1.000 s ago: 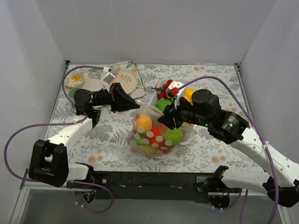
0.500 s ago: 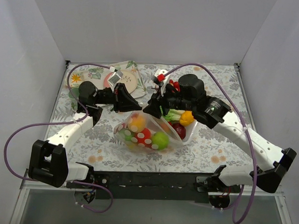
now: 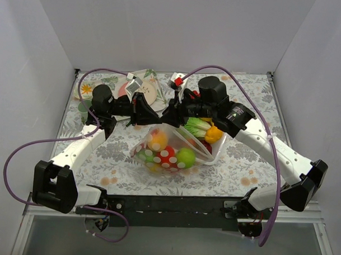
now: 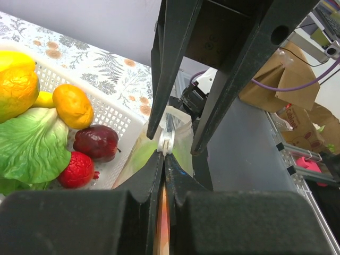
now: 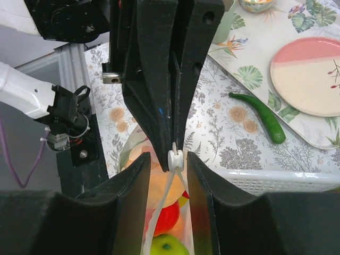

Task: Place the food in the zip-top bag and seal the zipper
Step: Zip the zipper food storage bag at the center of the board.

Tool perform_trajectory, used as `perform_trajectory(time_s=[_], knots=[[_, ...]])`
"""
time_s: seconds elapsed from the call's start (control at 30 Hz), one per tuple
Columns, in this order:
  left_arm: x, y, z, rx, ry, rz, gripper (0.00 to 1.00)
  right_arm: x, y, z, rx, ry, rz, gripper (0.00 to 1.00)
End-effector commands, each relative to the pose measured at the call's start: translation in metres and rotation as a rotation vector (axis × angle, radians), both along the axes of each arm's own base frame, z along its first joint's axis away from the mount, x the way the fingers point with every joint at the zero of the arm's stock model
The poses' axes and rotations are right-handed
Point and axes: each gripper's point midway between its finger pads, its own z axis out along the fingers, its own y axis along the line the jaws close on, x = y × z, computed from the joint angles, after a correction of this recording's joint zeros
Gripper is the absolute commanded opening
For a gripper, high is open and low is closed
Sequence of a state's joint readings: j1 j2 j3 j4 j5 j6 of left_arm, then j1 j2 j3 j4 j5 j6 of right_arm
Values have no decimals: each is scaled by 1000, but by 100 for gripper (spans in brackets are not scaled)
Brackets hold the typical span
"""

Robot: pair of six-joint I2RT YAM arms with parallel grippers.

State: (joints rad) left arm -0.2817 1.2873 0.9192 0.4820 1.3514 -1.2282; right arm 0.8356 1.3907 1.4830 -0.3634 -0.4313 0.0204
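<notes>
Bag status: zip-top bag (image 3: pixel 168 156) sits mid-bench, a bit toward the near edge, with its mouth pulled up into a peak between both arms.

Left claw (image 4: pixel 163 157) is pressed together, pinching the zipper (image 4: pixel 169 127) at the top edge of the bag. I see the fingers meet just under the small white tab (image 5: pixel 175 158) on the strip.

Right claw (image 5: pixel 168 160) is spread. Its fingers stand one on each side of the same strip, with the tab in the gap. I can't confirm contact with the plastic from either wrist view.

The two claws come in nose to nose over the bag peak, left from the left edge side, right from the right.

Food: several pieces are inside the bag. I make out a green ball (image 3: pixel 185 157), a yellow-orange one (image 3: pixel 158 139) and red ones behind the dots.

More food is in the white tray (image 3: pixel 217 154), which sits just right of the bag and touches it. In there are a lettuce leaf (image 4: pixel 29 149), an orange piece (image 4: pixel 71 105), a dark red fruit (image 4: pixel 96 142) and a small red one (image 4: pixel 77 170).

One green chilli (image 5: pixel 258 116) lies loose on the bench (image 3: pixel 242 163), between the white tray and the leaf-print tray (image 5: pixel 249 74).

The pink-and-white plate (image 3: pixel 145 92) rests on that leaf-print tray, toward the far-left corner.
</notes>
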Motion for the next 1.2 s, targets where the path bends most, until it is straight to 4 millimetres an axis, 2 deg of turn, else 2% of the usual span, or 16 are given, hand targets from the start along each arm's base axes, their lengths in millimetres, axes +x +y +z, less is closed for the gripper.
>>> perform_trajectory(time_s=[0.0, 0.2, 0.4, 0.53, 0.77, 1.17], knots=[[-4, 0, 19, -3, -64, -20, 0, -1, 4, 26, 74, -60, 58, 41], [-4, 0, 20, 5, -53, -18, 0, 2, 0, 33, 115, -32, 103, 42], [-2, 0, 18, 13, -42, -11, 0, -2, 4, 22, 110, 10, 146, 41], [-1, -1, 17, 16, -33, -8, 0, -3, 6, 21, 120, 21, 152, 38], [2, -1, 17, 21, -20, 4, 0, -1, 7, 12, 110, 46, 148, 25], [5, -2, 14, 26, -5, 14, 0, -2, 7, 4, 101, 56, 143, 25]])
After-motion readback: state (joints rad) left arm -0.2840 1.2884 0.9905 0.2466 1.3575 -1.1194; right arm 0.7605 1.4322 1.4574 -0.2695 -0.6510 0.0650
